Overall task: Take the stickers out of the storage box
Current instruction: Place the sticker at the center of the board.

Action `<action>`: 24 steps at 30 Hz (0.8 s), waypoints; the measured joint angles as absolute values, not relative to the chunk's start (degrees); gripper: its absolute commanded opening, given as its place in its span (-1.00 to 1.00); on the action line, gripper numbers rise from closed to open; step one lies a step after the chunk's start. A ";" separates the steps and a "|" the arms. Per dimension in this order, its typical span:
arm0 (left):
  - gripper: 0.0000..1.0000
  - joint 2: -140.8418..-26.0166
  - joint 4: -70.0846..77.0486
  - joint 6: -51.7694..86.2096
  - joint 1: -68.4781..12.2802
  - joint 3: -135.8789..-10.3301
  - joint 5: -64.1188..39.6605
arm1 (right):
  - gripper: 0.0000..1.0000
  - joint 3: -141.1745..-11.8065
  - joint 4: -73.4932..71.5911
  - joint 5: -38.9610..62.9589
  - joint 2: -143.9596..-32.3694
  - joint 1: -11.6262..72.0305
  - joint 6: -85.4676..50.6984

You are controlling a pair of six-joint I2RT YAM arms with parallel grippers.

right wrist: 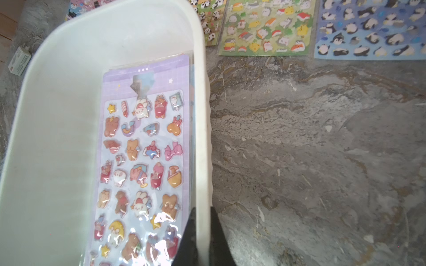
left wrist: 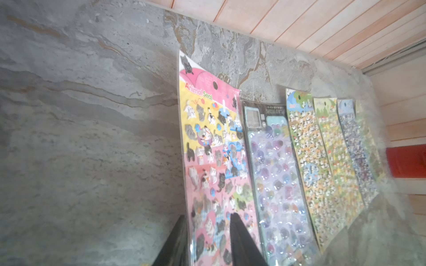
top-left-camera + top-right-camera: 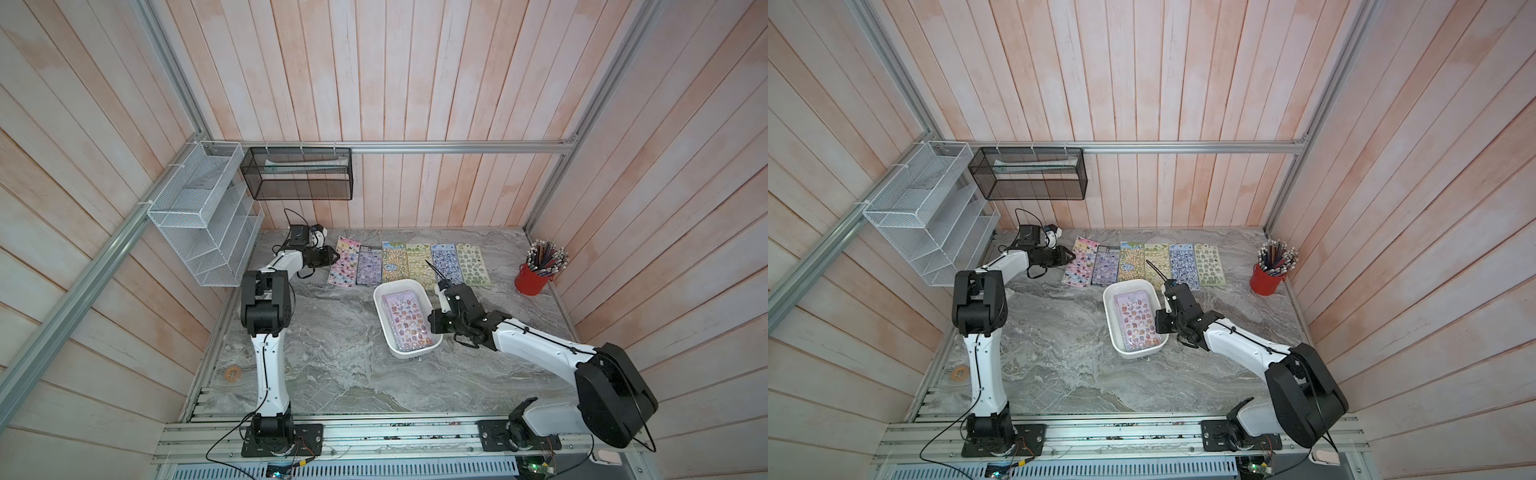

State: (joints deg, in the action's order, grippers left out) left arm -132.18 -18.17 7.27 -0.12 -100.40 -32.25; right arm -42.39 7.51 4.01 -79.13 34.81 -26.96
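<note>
Right tool (image 1: pixel 202 232) gripping storage box (image 1: pixel 57 115), left tool (image 2: pixel 207 232) ajar

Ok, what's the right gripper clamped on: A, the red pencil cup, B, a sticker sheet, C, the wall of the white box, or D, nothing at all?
C: in the right wrist view the right gripper has one finger on each side of the storage box wall, and the stickers lie inside next to it.
</note>
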 measured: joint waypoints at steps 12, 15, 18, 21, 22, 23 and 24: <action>0.08 -126.23 -18.87 8.29 -0.01 -98.41 -23.22 | -1.00 -42.35 7.75 3.49 -77.54 34.81 -27.05; 0.08 -120.49 -18.37 9.87 0.03 -96.55 -21.71 | -1.00 -42.09 7.64 3.44 -77.54 34.81 -27.42; 0.06 -113.84 -16.97 11.90 -0.38 -93.82 -20.56 | -1.00 -41.69 7.40 3.44 -77.54 34.81 -27.90; 0.02 -107.59 -16.45 13.72 -2.28 -91.81 -19.09 | -1.00 -41.12 6.87 3.49 -77.56 34.81 -28.58; 0.00 -106.06 -16.43 14.35 -3.29 -91.42 -18.70 | -1.00 -40.95 6.70 3.49 -77.58 34.81 -28.77; -0.02 -104.53 -16.45 15.00 -4.54 -90.94 -18.09 | -1.00 -40.80 6.44 3.49 -77.65 34.81 -28.97; -0.03 -103.15 -16.51 15.70 -5.89 -90.43 -17.54 | -1.00 -40.62 6.07 3.49 -77.76 34.81 -29.19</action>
